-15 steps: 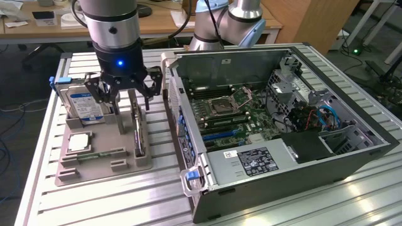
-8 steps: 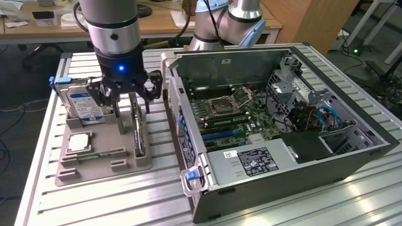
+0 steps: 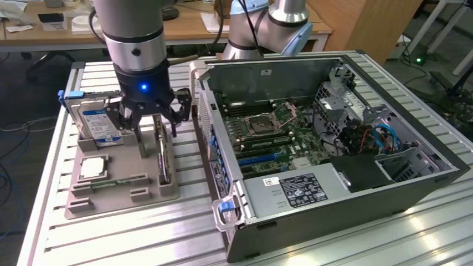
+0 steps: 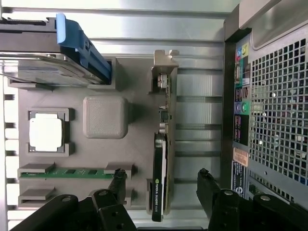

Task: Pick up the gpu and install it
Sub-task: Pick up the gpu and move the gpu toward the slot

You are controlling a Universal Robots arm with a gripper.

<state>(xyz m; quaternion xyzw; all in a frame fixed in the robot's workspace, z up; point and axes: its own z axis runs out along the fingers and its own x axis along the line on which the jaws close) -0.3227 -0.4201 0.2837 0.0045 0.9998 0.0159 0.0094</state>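
The gpu (image 3: pixel 163 156) stands on edge in a slot of the grey holder tray (image 3: pixel 122 195), just beside the open computer case (image 3: pixel 333 166). It is a thin green card with a black cooler and a silver end bracket. In the wrist view the gpu (image 4: pixel 161 144) runs lengthwise between my black fingers (image 4: pixel 117 185), with a gap on each side. My gripper (image 3: pixel 157 131) hangs open right above the card's top edge, straddling it. Nothing is held.
On the same tray are a silver hard drive with a blue label (image 3: pixel 96 124), a square processor (image 3: pixel 94 166) and a narrow green memory stick (image 3: pixel 111 183). The case shows its motherboard (image 3: pixel 266 133). A second arm (image 3: pixel 273 27) stands behind the case.
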